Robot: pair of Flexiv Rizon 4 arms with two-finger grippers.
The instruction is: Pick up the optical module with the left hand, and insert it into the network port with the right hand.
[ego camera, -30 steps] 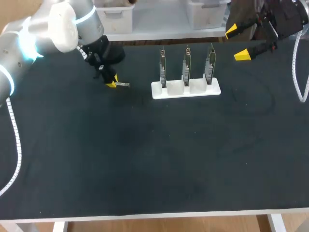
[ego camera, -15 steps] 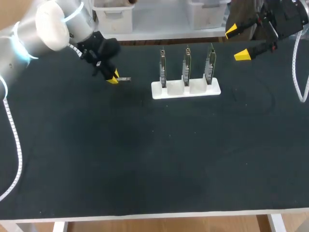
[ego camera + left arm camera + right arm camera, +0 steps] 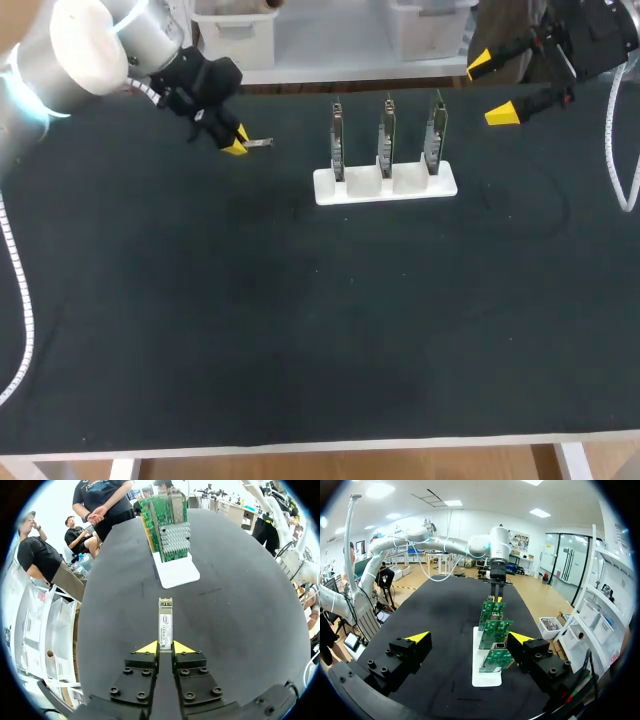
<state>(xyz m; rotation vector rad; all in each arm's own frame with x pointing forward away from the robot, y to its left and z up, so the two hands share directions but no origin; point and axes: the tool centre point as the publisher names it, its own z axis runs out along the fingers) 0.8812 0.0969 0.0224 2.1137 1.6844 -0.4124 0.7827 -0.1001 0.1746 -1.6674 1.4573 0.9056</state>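
Observation:
A slim silver optical module (image 3: 165, 622) juts forward from between the yellow tips of my left gripper (image 3: 165, 647), which is shut on its rear end. In the head view that left gripper (image 3: 238, 142) hangs over the mat's back left, with the module (image 3: 260, 143) pointing right toward the white stand (image 3: 386, 184). The stand holds three upright green network cards (image 3: 387, 135), and in the left wrist view the cards (image 3: 165, 526) lie straight ahead of the module. My right gripper (image 3: 494, 88) is wide open at the back right with nothing in it. From the right wrist, the cards (image 3: 492, 640) sit ahead between its fingers (image 3: 423, 636).
A black mat (image 3: 320, 330) covers the table. A white cable (image 3: 620, 150) from my right arm hangs over its right edge and another (image 3: 25, 300) runs down the left edge.
My left arm has lifted the module and carried it a little back and to the right. The right arm has stayed still.

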